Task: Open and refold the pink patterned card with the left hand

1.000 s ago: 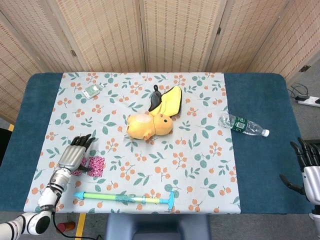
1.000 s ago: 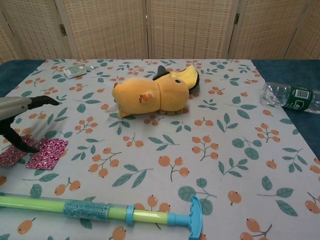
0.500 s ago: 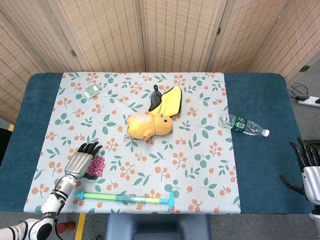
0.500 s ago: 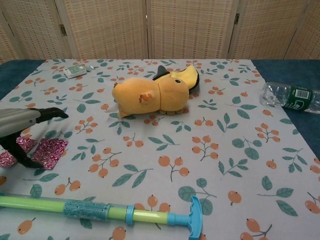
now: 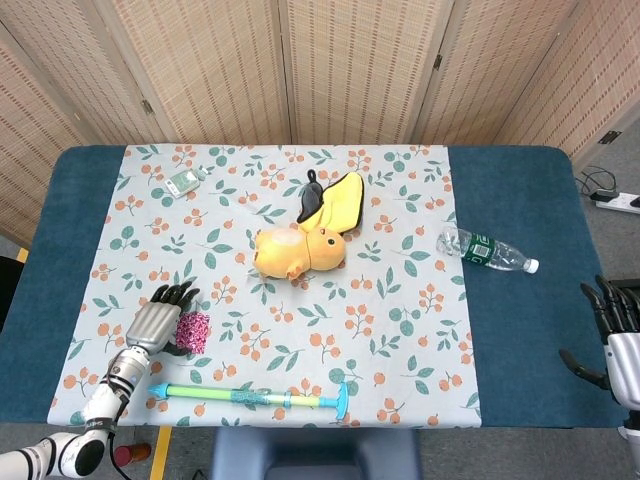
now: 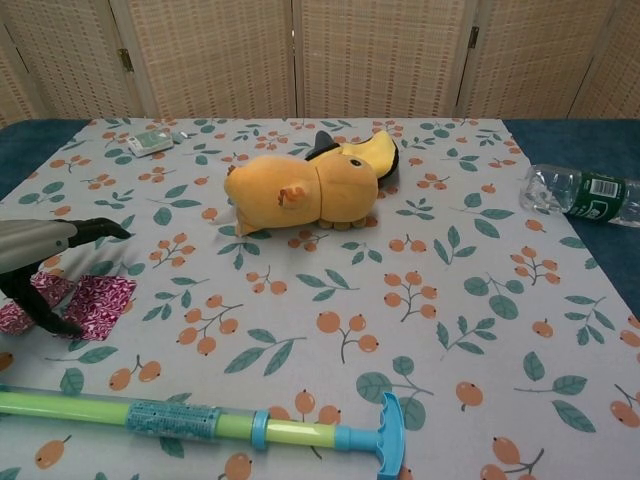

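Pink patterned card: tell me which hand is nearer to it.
Left. The left hand rests right over the pink patterned card; the right hand hangs off the table's far opposite edge.

Pink patterned card (image 6: 95,303), lying open on the floral cloth, near front-left edge

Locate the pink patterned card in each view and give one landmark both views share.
Head view: pink patterned card at lower left, partly under the left hand.
Chest view: at the left edge, beneath the hand's fingers.
Shared landmark: green and blue stick toy, nearer the robot than the card.
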`<state>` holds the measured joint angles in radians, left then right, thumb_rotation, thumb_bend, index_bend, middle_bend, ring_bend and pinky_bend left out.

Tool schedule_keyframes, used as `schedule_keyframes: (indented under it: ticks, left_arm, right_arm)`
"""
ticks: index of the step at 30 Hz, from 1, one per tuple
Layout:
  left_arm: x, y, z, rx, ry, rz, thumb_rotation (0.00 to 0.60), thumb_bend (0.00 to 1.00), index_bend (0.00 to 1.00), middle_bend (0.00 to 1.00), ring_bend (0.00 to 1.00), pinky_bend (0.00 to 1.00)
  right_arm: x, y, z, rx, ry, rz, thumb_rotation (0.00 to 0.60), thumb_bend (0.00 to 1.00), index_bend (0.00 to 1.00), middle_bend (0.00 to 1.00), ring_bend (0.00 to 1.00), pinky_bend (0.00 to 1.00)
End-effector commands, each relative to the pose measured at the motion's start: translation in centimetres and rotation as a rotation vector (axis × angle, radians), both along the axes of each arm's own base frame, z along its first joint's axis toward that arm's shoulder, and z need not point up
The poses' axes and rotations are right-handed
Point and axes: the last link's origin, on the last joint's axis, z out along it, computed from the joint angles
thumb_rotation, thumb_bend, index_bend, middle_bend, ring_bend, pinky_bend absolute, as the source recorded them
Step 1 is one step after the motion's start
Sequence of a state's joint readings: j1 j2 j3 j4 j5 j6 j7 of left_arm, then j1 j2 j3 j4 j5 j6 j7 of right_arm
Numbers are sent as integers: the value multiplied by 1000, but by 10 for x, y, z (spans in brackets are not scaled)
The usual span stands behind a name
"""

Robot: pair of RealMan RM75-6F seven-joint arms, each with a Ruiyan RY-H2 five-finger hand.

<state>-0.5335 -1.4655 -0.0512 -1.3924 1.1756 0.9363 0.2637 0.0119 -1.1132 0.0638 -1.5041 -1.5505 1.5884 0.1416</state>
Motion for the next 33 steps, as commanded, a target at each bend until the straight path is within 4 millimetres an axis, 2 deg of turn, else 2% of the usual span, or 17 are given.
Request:
schedule_keyframes:
  ticks: [1,7,14,26,33]
  left_arm:
    - [1,-1,3,15,-5,-4,600,89,55,0,0,0]
    - [4,-10,2,4,-5,-21,600,89,54,0,0,0]
    - [2,-9,0,-1,4,-9,600,90,53,0,0,0]
    - [-3,5,1,9,12,22,600,90,51,0,0,0]
    - [-5,21,2,22,24,41,600,90,51,0,0,0]
  right_arm:
    - [0,0,0,3,0,-1,600,230,0,0,0,0]
    - [-1,-1,-1,6,-1,-3,600,230,0,0,0,0]
    - [-2,-1,-1,4,-1,-7,600,230,0,0,0,0]
    - [-3,-1,-1,6,-2,-11,600,230,0,0,0,0]
    - [-3,-1,-1,2,-3,-14,600,230,0,0,0,0]
